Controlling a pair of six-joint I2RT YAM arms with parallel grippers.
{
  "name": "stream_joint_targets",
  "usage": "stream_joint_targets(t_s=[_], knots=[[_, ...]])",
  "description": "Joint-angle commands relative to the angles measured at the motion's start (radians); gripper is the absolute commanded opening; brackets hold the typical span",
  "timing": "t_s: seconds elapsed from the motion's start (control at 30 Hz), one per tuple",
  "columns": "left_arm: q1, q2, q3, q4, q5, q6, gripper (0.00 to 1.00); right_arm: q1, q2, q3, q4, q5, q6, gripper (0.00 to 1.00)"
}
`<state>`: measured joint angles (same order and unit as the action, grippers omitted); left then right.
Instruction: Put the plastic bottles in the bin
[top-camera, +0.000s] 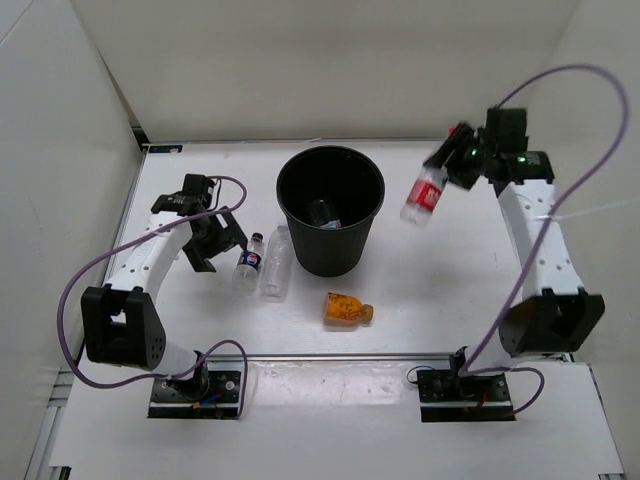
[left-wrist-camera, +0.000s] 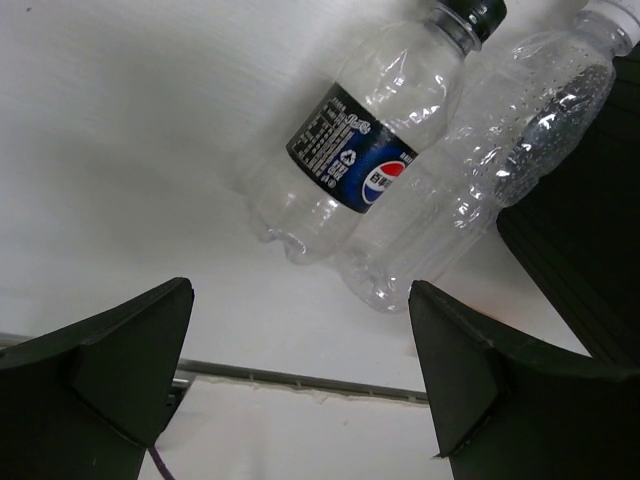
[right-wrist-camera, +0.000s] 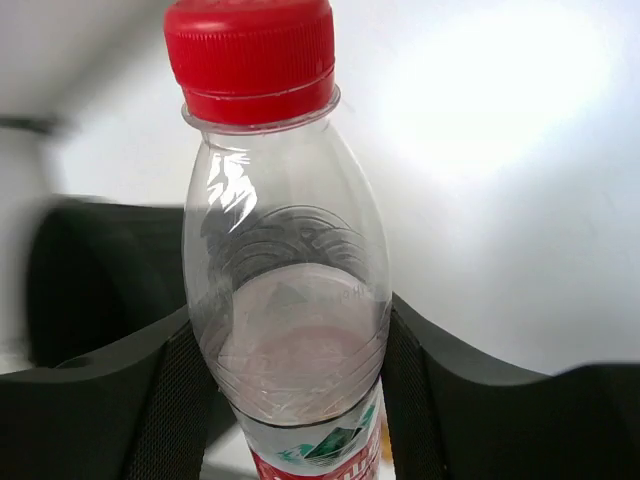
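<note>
The black bin (top-camera: 330, 255) stands at mid-table with one clear bottle (top-camera: 322, 212) inside. My right gripper (top-camera: 450, 168) is shut on the red-capped clear bottle (top-camera: 425, 195), held in the air to the right of the bin; in the right wrist view the bottle (right-wrist-camera: 280, 250) sits between my fingers (right-wrist-camera: 175, 400). My left gripper (top-camera: 212, 243) is open and empty, just left of the blue-label bottle (top-camera: 249, 262) and a plain clear bottle (top-camera: 277, 262), which lie side by side; both show in the left wrist view (left-wrist-camera: 360, 150) (left-wrist-camera: 500, 170). The squat orange bottle (top-camera: 347, 309) lies in front of the bin.
White walls enclose the table on the left, back and right. The bin's black wall (left-wrist-camera: 590, 260) is at the right edge of the left wrist view. A metal rail (top-camera: 330, 356) runs along the table's near edge.
</note>
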<state>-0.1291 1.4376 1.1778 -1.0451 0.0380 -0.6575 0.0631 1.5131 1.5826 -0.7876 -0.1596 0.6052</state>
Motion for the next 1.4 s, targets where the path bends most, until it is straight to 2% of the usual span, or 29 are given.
stream_joint_targets(t_s=[0.0, 0.07, 0.17, 0.23, 0.27, 0.3, 0.33, 0.37, 0.53, 0.8, 0.93, 0.97, 1.07, 1.2, 1.37], knots=[[-0.014, 0.006, -0.024, 0.100, 0.030, 0.016, 1.00, 0.105, -0.045, 0.222, 0.033, -0.002, 0.048, 0.31], [-0.041, 0.006, -0.037, 0.129, 0.016, 0.016, 1.00, 0.164, -0.005, 0.398, 0.047, 0.012, 0.010, 0.34], [-0.053, 0.015, -0.055, 0.177, 0.016, 0.025, 1.00, 0.300, 0.129, 0.574, 0.021, 0.032, -0.045, 0.36], [-0.081, 0.027, -0.066, 0.197, 0.005, 0.025, 1.00, 0.393, 0.225, 0.699, -0.010, 0.057, -0.100, 0.43], [-0.081, 0.040, -0.066, 0.206, -0.006, 0.025, 1.00, 0.418, 0.266, 0.709, -0.010, 0.069, -0.111, 0.53], [-0.092, 0.040, -0.066, 0.218, -0.006, 0.025, 1.00, 0.446, 0.278, 0.709, -0.019, 0.051, -0.120, 0.78], [-0.092, 0.062, -0.066, 0.218, -0.018, 0.025, 1.00, 0.446, 0.291, 0.709, -0.071, 0.051, -0.104, 0.94], [-0.092, 0.063, -0.066, 0.232, -0.018, 0.035, 1.00, 0.446, 0.291, 0.697, -0.102, 0.040, -0.075, 1.00], [-0.092, 0.135, -0.066, 0.254, -0.018, 0.088, 1.00, 0.446, 0.197, 0.565, -0.093, -0.046, -0.024, 1.00], [-0.092, 0.260, -0.066, 0.300, -0.023, 0.110, 1.00, 0.446, 0.118, 0.528, -0.114, -0.143, -0.062, 1.00], [-0.101, 0.297, -0.066, 0.300, -0.012, 0.110, 0.77, 0.434, 0.064, 0.470, -0.124, -0.123, -0.084, 1.00], [-0.101, 0.297, -0.066, 0.300, -0.012, 0.110, 0.62, 0.423, 0.064, 0.470, -0.124, -0.123, -0.084, 1.00], [-0.101, 0.230, -0.043, 0.255, -0.047, 0.081, 0.47, 0.400, 0.035, 0.422, -0.124, -0.123, -0.084, 1.00], [-0.101, 0.080, 0.052, 0.170, -0.081, 0.012, 0.45, 0.379, -0.007, 0.370, -0.124, -0.123, -0.084, 1.00], [-0.101, -0.038, 0.316, 0.120, -0.067, -0.060, 0.46, 0.347, -0.037, 0.312, -0.124, -0.123, -0.084, 1.00]])
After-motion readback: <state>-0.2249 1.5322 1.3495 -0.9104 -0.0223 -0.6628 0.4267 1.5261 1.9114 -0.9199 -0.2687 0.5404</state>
